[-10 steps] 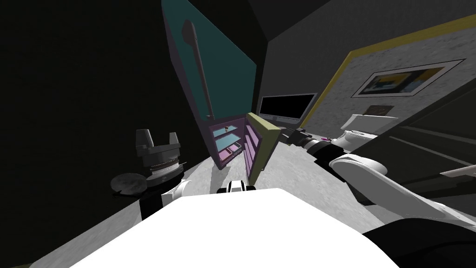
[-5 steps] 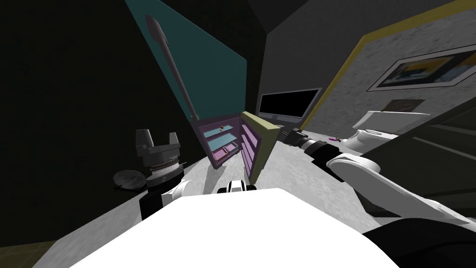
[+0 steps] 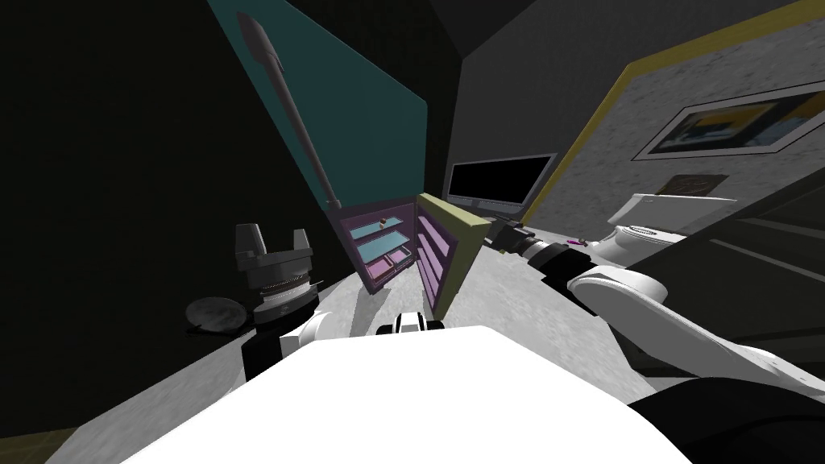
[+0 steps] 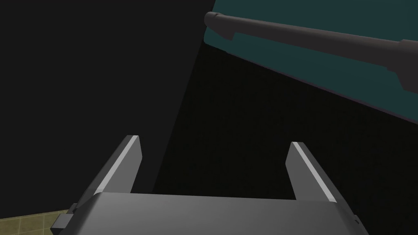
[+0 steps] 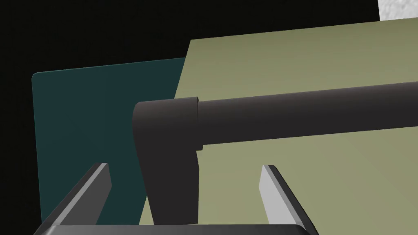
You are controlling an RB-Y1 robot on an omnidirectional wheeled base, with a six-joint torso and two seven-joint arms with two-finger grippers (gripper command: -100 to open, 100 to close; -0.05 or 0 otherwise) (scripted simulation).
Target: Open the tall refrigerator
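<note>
Right fingers [image 5: 275, 196] apart astride olive door's [image 5: 306, 61] handle [image 5: 285, 114], bar cut off; left fingers [image 4: 124, 163] apart.

A room in a home: a tall refrigerator [image 3: 371, 121] stands with its olive door [image 3: 458, 242] open on shelves [image 3: 385, 234]. Beyond the refrigerator sits a dark screen [image 3: 499, 179]; to its right hangs a framed picture [image 3: 733, 125].

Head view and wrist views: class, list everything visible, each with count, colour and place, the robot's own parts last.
Upper door: one, teal, at the top.
Upper handle: one, dark grey, along the teal door.
Lower door: one, olive, swung open.
Lower handle: one, dark grey, on the olive door.
Shelves: two, teal, inside the purple compartment.
Screen: one, black, far wall.
Framed picture: one, light-framed, right-hand wall.
Left gripper: grey, open, empty.
Right gripper: grey, open, straddling the lower handle's end.
</note>
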